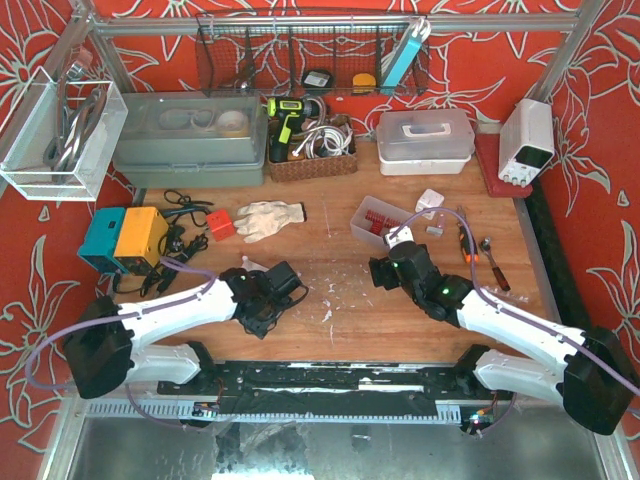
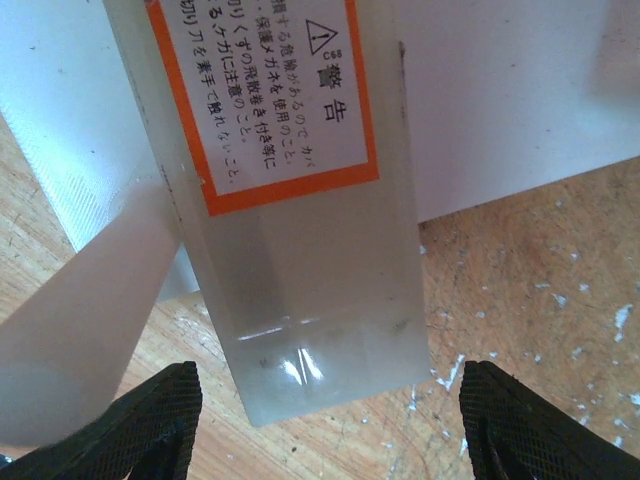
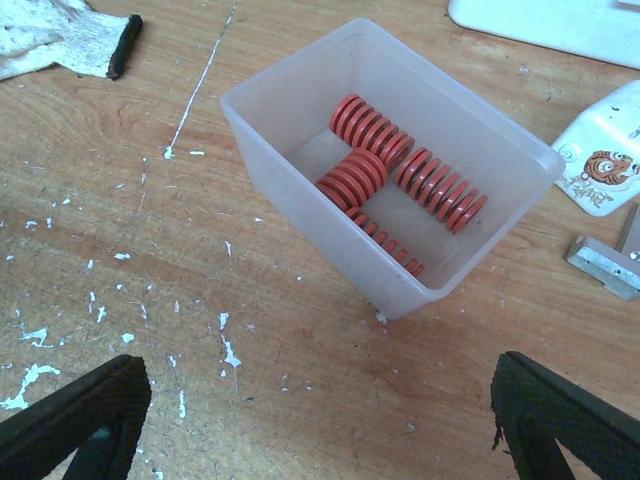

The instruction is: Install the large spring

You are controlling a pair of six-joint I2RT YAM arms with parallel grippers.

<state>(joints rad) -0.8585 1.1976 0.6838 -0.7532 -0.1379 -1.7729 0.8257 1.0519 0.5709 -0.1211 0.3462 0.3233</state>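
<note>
Large springs (image 3: 440, 190), red, lie in a clear bin (image 3: 300, 200) toward the desk's far edge, right of middle. The right tool (image 3: 320, 430) hovers wide near it. The left tool (image 2: 325, 445) gapes wide around a labelled clear bar (image 2: 300, 250), untouching.

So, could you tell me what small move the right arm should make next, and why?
Probably ease the right gripper forward and down toward the clear tub: its jaws stand open and empty, and the red springs lie inside the tub just ahead.
</note>
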